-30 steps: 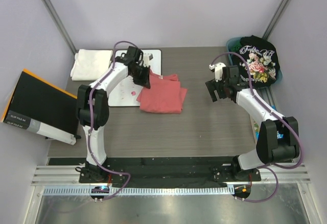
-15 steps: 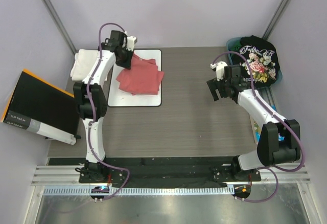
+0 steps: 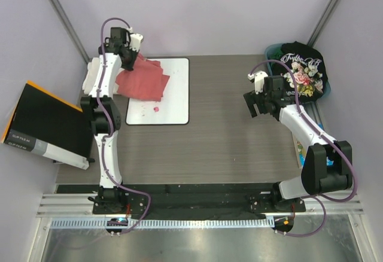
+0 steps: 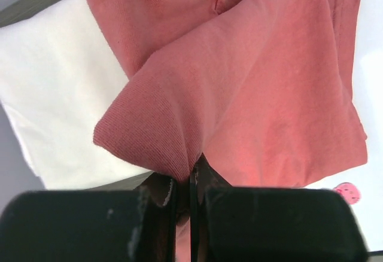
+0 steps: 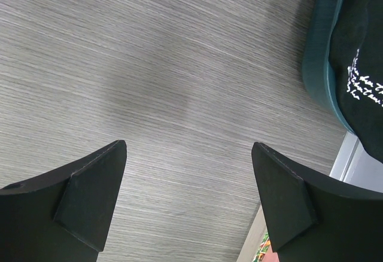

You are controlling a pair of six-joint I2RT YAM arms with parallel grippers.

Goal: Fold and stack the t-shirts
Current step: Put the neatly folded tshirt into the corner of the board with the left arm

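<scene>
My left gripper (image 3: 127, 55) is shut on a corner of the folded salmon-red t-shirt (image 3: 143, 79), which hangs partly over the whiteboard's left edge. In the left wrist view the red t-shirt (image 4: 257, 94) is pinched in the gripper (image 4: 190, 181), above the folded white t-shirt (image 4: 54, 106). From above, the white t-shirt (image 3: 91, 78) is mostly hidden behind the left arm at the back left. The black printed t-shirt (image 3: 302, 73) lies in a teal basket (image 3: 272, 51) at the back right. My right gripper (image 3: 254, 103) hovers open over bare table (image 5: 188, 145), left of the basket (image 5: 320, 52).
A white whiteboard (image 3: 170, 100) with a small red mark (image 3: 157, 109) lies flat at the back left. A black and orange box (image 3: 42, 124) leans off the table's left edge. Grey walls and metal posts close in the back.
My left arm has carried the red t-shirt from the table's middle leftward and back, across the whiteboard toward the white t-shirt. The right gripper has hardly moved and stays open.
</scene>
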